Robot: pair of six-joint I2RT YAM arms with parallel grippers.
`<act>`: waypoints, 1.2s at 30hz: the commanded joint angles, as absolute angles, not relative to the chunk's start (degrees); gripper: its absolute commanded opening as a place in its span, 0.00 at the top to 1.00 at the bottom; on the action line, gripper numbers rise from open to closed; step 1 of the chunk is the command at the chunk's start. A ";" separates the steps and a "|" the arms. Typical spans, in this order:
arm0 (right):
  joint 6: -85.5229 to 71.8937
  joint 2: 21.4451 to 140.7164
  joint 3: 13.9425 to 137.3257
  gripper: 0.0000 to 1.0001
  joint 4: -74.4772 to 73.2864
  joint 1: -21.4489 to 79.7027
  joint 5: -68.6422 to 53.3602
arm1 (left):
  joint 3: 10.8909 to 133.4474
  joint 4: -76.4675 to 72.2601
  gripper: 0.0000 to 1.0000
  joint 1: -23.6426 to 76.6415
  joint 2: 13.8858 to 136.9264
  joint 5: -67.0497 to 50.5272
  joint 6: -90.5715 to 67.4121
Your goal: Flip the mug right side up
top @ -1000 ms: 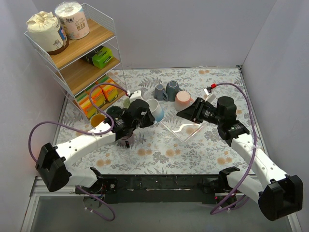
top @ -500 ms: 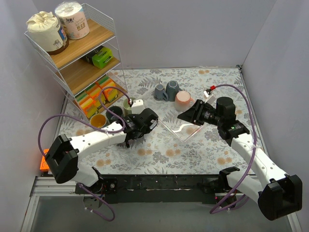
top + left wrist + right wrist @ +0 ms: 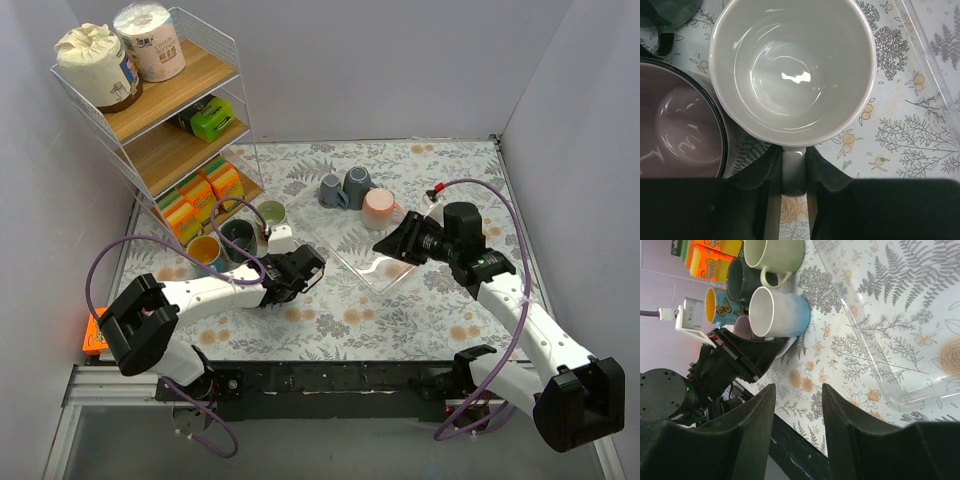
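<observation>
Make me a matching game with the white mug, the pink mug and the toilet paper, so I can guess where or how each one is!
Things:
1. white mug
2. pink mug
3. toilet paper

Place or state:
a. on the top shelf
b. upside down
c. upright, its handle pinched by the left gripper

Pairs: 1-c, 2-b, 3-a

I work in what looks like a lab booth staged as a kitchen: plain grey walls (image 3: 400, 60) box my floral-clothed counter (image 3: 400, 330), beside a wire shelf (image 3: 200, 70) of paper rolls (image 3: 148, 40) and sponges (image 3: 205, 190).
</observation>
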State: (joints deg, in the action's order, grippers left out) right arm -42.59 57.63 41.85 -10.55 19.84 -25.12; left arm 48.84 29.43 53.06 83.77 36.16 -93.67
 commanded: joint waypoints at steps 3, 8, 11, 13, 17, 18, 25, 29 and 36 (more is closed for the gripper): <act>-40.96 58.45 44.30 0.49 -12.22 19.51 -23.29 | 47.99 23.29 1.00 53.09 84.11 38.94 -91.23; -40.25 58.71 44.65 0.49 -13.36 19.51 -22.33 | 49.04 22.32 0.77 53.87 85.25 38.58 -90.62; -39.38 58.80 45.09 0.45 -13.89 19.51 -20.22 | 49.39 22.59 0.46 54.23 84.47 38.76 -90.70; -38.15 58.97 46.05 0.41 -14.41 19.42 -17.59 | 49.66 23.29 0.38 54.32 83.07 39.02 -90.70; -34.20 61.42 49.20 0.34 -14.24 19.42 -14.15 | 50.71 24.96 0.17 54.40 79.29 39.29 -90.35; -31.75 62.13 50.35 0.31 -14.33 19.42 -13.02 | 50.97 25.13 0.15 54.40 78.49 39.11 -90.09; -14.87 70.48 60.20 0.21 -14.07 18.46 -5.72 | 53.70 24.78 0.02 54.49 72.16 34.19 -88.33; -3.71 76.01 61.87 0.19 -10.99 15.92 -8.95 | 55.02 25.14 0.02 54.58 69.00 31.74 -88.95; 13.42 83.66 66.44 0.23 -13.35 12.57 -22.99 | 60.46 26.80 0.02 54.58 64.78 27.26 -83.15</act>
